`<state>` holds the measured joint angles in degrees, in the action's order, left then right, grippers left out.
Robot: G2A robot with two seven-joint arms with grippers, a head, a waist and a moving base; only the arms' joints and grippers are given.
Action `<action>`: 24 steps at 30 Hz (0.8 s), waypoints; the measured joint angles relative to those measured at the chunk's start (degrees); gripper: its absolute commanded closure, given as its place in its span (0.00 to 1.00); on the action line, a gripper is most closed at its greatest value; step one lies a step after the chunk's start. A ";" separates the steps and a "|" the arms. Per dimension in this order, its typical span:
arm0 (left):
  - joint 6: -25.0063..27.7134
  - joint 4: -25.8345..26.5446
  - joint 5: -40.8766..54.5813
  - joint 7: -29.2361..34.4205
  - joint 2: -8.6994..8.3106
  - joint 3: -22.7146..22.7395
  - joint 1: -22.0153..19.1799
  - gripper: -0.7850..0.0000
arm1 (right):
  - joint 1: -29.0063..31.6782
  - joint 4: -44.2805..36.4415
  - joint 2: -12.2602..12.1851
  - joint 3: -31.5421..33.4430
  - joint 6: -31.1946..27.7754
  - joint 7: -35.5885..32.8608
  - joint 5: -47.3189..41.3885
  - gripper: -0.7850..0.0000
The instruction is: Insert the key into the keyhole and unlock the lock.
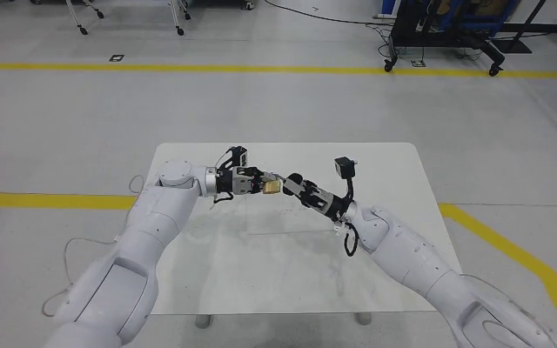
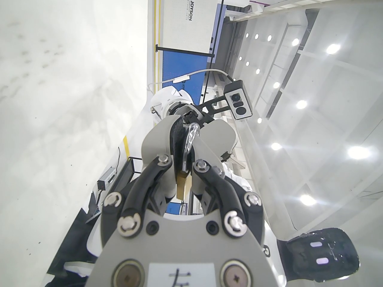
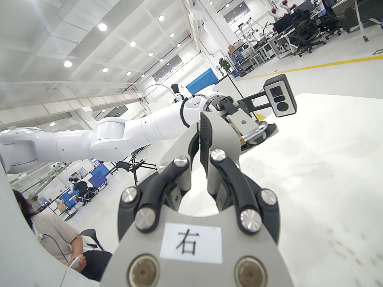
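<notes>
A brass padlock (image 1: pixel 272 185) with a chrome shackle (image 2: pixel 191 138) hangs in the air above the white table (image 1: pixel 287 261), near its back middle. My left gripper (image 1: pixel 258 184) is shut on it; in the left wrist view the brass body (image 2: pixel 183 186) sits between the fingers. My right gripper (image 1: pixel 288 184) faces it from the other side, tip close to the lock. In the right wrist view its pads (image 3: pixel 201 138) are pressed together, and anything held between them is hidden. Past them I see the shackle (image 3: pixel 256 132) in the left gripper (image 3: pixel 239 122).
Both arms meet over the table's back half. The bare tabletop (image 3: pixel 314 165) stretches toward me and to both sides. The table's edges lie well away from the grippers. Grey floor with yellow lines (image 1: pixel 261 70) surrounds the table.
</notes>
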<state>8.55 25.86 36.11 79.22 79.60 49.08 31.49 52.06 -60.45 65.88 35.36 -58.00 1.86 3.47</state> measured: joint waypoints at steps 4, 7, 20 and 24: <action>0.00 0.00 0.00 -0.01 0.00 0.00 0.00 1.00 | 0.00 0.00 0.00 0.00 0.00 0.00 0.00 1.00; -2.25 2.19 -2.97 -3.24 0.20 -1.55 0.37 1.00 | -0.09 -0.37 -0.14 0.96 1.25 0.10 1.41 1.00; -16.69 2.60 -6.25 -5.64 -0.14 -1.31 -0.60 1.00 | 11.24 -17.48 -6.29 18.03 18.04 8.33 43.61 1.00; -16.64 2.63 -6.24 -5.99 -0.14 -1.32 -0.59 1.00 | 12.24 -19.10 -6.54 18.74 18.74 8.29 45.57 1.00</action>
<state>-8.09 28.49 29.87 73.23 79.46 47.77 30.91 64.30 -79.56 59.34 54.10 -39.26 10.15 49.04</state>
